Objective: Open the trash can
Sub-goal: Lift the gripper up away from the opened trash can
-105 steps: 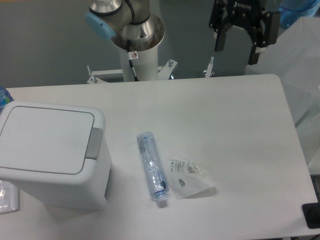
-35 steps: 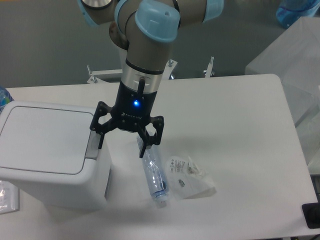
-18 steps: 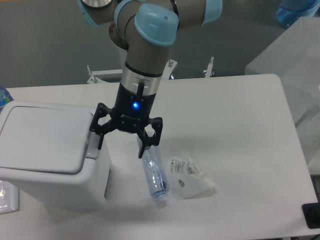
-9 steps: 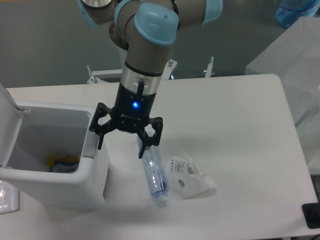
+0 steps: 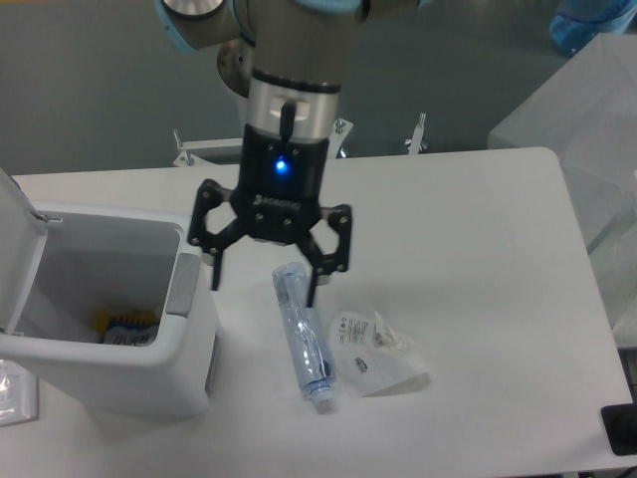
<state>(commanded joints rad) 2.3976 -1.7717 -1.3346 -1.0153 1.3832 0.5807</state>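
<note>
The white trash can (image 5: pixel 189 373) stands at the left of the table with its lid (image 5: pixel 12 249) swung up on the far left side. Its inside shows a yellow and blue item (image 5: pixel 124 327) at the bottom. The grey push-button tab (image 5: pixel 182 287) sits on the can's right rim. My gripper (image 5: pixel 265 284) hangs open just right of that rim, its left finger (image 5: pixel 214 269) close beside the tab and its right finger (image 5: pixel 317 281) above the bottle. Nothing is held between the fingers.
A clear plastic bottle (image 5: pixel 304 344) lies on the table right of the can. A clear plastic bag (image 5: pixel 378 354) lies beside it. A flat packet (image 5: pixel 15 393) sticks out at the can's lower left. A dark object (image 5: pixel 621 428) sits at the table's right front corner.
The lid, shut a second ago, sprang open half a second ago. Since then my gripper has risen and shifted slightly right, away from the tab.
</note>
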